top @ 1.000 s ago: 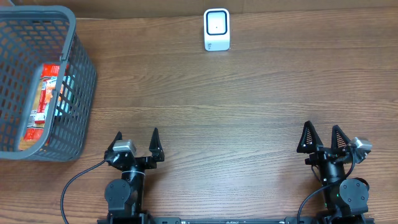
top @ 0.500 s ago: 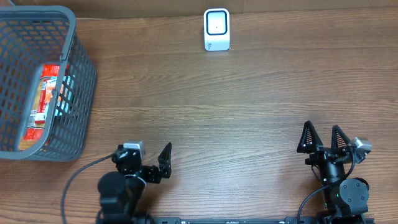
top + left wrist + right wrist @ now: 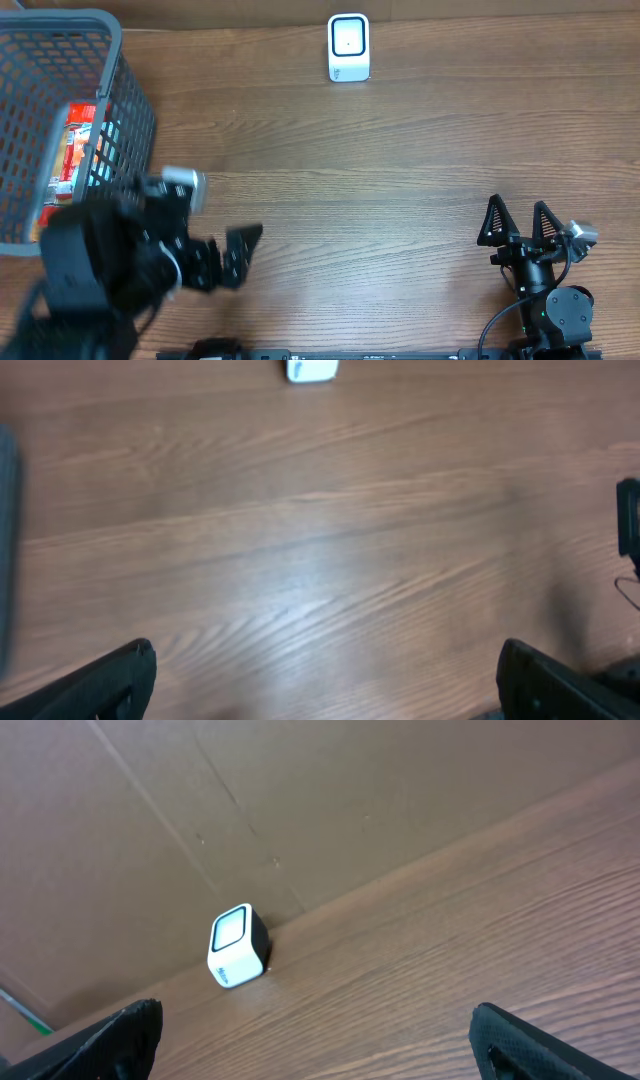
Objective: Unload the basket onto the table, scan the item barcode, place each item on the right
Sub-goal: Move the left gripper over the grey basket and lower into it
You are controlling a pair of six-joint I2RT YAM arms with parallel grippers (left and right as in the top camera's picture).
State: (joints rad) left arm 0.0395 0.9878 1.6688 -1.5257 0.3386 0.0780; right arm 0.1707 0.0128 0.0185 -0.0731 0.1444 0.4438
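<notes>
The item, a red printed packet (image 3: 76, 152), lies inside the grey mesh basket (image 3: 130, 120) at the far left. A white barcode scanner (image 3: 348, 47) stands at the table's back edge, also visible in the left wrist view as the scanner (image 3: 312, 370) and in the right wrist view as the scanner (image 3: 238, 947). My left gripper (image 3: 225, 258) is lifted above the table just right of the basket, open and empty, its fingers (image 3: 110, 680) spread wide. My right gripper (image 3: 517, 206) rests at the front right, open, with nothing between its fingers (image 3: 560, 1040).
A teal object (image 3: 108, 140) lies in the basket beside the packet. A brown cardboard wall (image 3: 300, 800) runs behind the scanner. The basket's wall (image 3: 5, 540) shows blurred at the left of the left wrist view.
My left arm has risen from its rest at the front and tilted, staying open. The right arm has not moved.
</notes>
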